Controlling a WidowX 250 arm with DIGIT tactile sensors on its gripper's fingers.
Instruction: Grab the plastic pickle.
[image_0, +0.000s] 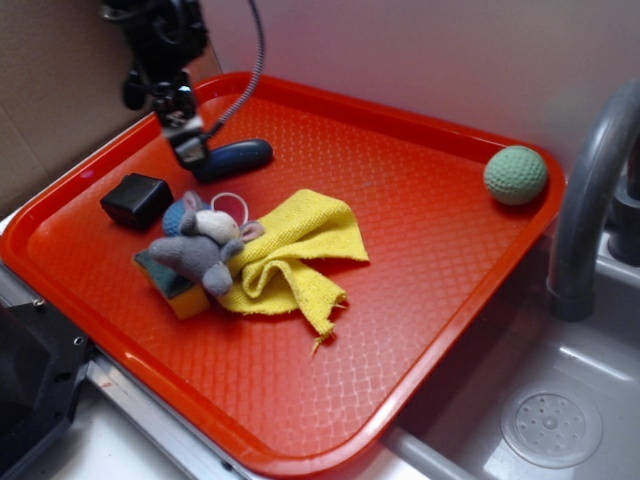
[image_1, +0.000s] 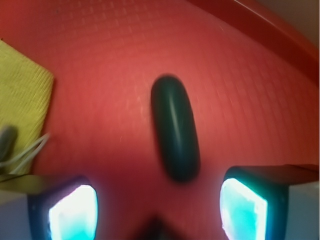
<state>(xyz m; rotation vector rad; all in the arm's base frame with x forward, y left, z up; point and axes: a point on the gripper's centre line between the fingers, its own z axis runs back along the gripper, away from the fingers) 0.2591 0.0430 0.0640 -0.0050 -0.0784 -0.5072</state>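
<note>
The plastic pickle (image_0: 235, 158) (image_1: 175, 128) is a smooth dark blue-green capsule lying flat on the red tray (image_0: 420, 270) near its far left corner. My gripper (image_0: 190, 148) (image_1: 157, 200) hovers over the pickle's near end, open. In the wrist view the two glowing fingertips (image_1: 72, 212) stand wide apart, and the pickle's end lies just ahead of the gap between them, slightly right of centre. Nothing is held between the fingers.
A black square block (image_0: 137, 200) sits left of the pickle. A grey toy mouse (image_0: 200, 250) on a sponge and a yellow cloth (image_0: 290, 250) (image_1: 20, 110) lie mid-tray. A light-green ball (image_0: 515, 175) rests at the far right corner. A sink and faucet (image_0: 585, 200) stand to the right.
</note>
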